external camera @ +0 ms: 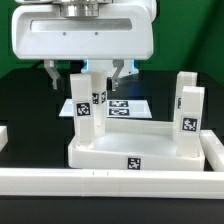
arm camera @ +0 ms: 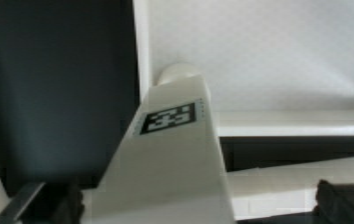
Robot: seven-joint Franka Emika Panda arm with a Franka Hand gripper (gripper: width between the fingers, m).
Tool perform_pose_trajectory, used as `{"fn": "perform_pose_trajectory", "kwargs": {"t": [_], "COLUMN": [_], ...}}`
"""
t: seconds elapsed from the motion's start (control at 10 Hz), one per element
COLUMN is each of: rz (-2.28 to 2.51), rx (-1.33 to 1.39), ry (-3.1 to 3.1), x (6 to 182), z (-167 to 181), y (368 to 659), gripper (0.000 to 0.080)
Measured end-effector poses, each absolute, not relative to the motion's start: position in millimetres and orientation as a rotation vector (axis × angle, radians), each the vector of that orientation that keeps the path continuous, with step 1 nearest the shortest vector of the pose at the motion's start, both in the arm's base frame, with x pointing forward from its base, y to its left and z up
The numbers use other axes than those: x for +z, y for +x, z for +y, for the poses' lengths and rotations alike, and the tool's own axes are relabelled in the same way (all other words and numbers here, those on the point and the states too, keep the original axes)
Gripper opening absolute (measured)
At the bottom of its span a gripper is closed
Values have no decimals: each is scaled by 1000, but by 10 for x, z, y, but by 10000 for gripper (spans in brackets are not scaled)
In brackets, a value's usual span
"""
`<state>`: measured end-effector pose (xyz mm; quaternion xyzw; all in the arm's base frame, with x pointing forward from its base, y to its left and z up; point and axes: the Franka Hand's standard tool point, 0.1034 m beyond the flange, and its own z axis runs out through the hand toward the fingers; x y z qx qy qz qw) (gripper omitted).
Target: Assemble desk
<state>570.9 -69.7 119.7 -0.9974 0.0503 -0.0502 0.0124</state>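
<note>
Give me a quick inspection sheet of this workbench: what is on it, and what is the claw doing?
Surface: dark table, bordered by long low white rails.
Job's things: white plastic tray-like desk top; four white square tagged leg blocks in view, two standing at the exterior view's left, two at its right.
Clutter: flat white marker board behind.
Grippers: two-finger gripper open, its fingers either side of a left leg block, grip not confirmed.
Cables: nothing seen.
Surroundings: green backdrop.

My wrist housing [external camera: 85,35] above the desk leg [external camera: 84,105] top, my gripper [arm camera: 188,205] fingertips running off frame beside that leg, marker board [external camera: 128,106] partly hiding behind it
</note>
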Motion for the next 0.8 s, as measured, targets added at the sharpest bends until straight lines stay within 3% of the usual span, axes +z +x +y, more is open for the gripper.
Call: {"fn": "perform_pose_trajectory", "kwargs": {"t": [0.5,0.7,0.8], "rz": [-104,-102,-73], "rx": [-161,-161,-160], "ry": [-3121,-3121,-3120], "x": [1198,1197,1195], "z": [-737,-738,-738], "y": [5704,5703,5702], "gripper": [624,285,288]}}
